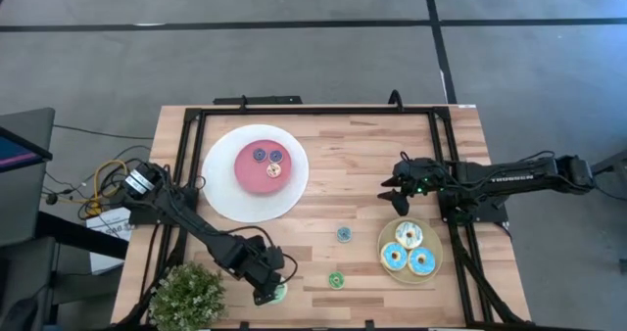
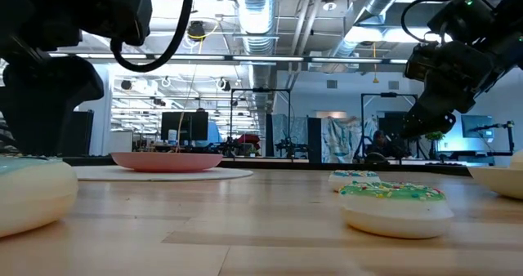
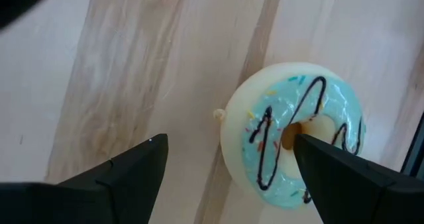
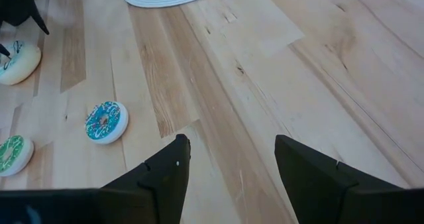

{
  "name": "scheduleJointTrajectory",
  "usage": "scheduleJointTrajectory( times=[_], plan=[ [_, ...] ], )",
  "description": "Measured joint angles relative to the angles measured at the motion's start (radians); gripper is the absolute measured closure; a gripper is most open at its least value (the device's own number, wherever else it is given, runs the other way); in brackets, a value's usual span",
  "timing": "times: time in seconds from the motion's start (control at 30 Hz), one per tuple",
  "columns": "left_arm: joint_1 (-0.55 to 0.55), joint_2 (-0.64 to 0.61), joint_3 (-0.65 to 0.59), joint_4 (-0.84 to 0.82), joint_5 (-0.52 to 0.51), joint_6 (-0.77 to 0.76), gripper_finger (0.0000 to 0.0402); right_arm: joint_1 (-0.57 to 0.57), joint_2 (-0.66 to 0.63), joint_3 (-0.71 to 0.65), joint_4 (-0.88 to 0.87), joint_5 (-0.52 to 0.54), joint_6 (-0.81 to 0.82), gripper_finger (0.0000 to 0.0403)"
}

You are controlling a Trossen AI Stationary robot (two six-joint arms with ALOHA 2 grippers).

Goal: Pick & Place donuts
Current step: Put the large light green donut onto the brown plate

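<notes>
One pale-blue iced donut with dark drizzle (image 3: pixel 295 134) sits under your spread-fingered left gripper (image 3: pixel 228 168); your right gripper (image 4: pixel 228 161) hangs released above bare wood.

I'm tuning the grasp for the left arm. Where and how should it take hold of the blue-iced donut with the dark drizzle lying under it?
Probably from straight above, one finger on each side of the ring's outer rim. The blue-iced donut lies flat on the table, icing up, so only its rounded sides offer grip. The left claw is open but off-centre: one finger overlaps the donut, so shift first.
</notes>
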Motion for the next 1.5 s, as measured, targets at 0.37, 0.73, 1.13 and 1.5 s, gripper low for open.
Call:
scheduleJointTrajectory(
  times=[0.37,0.73,1.13,1.5],
  plan=[
    [-0.004,0.001,0.000,0.028,-0.004,0.041,0.0081,0.000,0.000,0.000,0.000,0.000,0.000,0.0193],
    [-0.008,0.061,-0.006,0.061,0.009,0.067,0.0081,0.000,0.000,0.000,-0.002,0.000,0.000,0.0193],
    [-0.008,0.114,0.075,-0.028,0.016,0.124,0.0082,0.000,0.000,-0.001,-0.002,0.000,0.000,0.0193],
    [-0.005,0.119,0.097,-0.049,0.000,0.146,0.0157,0.000,0.000,-0.001,-0.002,0.000,0.000,0.0193]
  ],
)
